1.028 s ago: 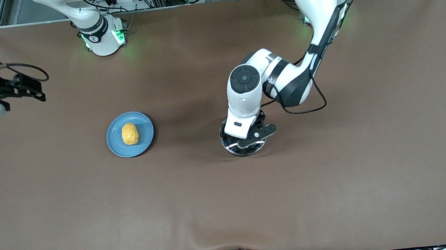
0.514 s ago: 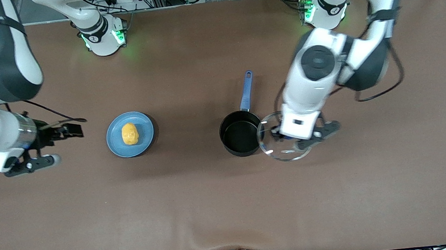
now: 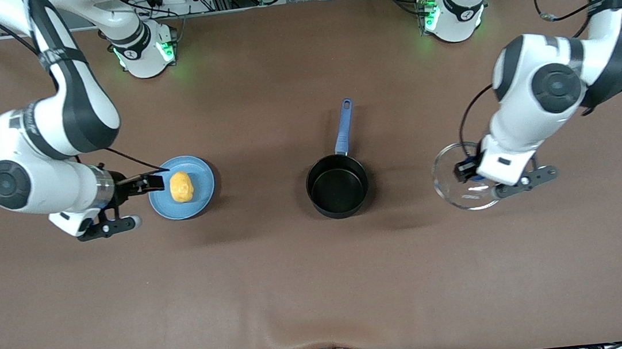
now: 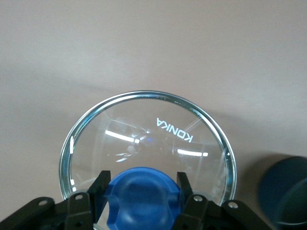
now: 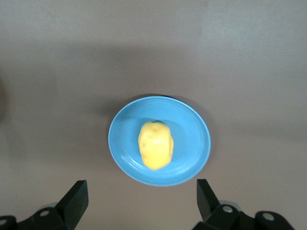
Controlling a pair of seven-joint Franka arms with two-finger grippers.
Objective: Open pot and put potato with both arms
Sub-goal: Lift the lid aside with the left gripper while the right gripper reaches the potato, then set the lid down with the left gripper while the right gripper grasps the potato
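Bench [image 3: 323,289], brown covering, two white arms mounted along one edge. Pot [image 3: 337,186]: black, round, uncovered, nothing inside, standing mid-bench with its blue handle [image 3: 343,128] pointing away from the front camera toward the arm bases. Glass lid [image 3: 457,177]: round, metal-rimmed, lettered KONKA, held over the bench toward the left arm's end, well apart from the pot. Left gripper [image 4: 139,201]: fingers clamped on the lid's blue knob [image 4: 141,194]. Potato [image 3: 180,187]: yellow-orange, lumpy, lying at the centre of a light-blue plate [image 3: 201,177] toward the right arm's end of the bench. Right gripper [image 5: 141,201]: fingers spread wide apart, holding nothing, hanging just beside the plate's edge, over the bench.
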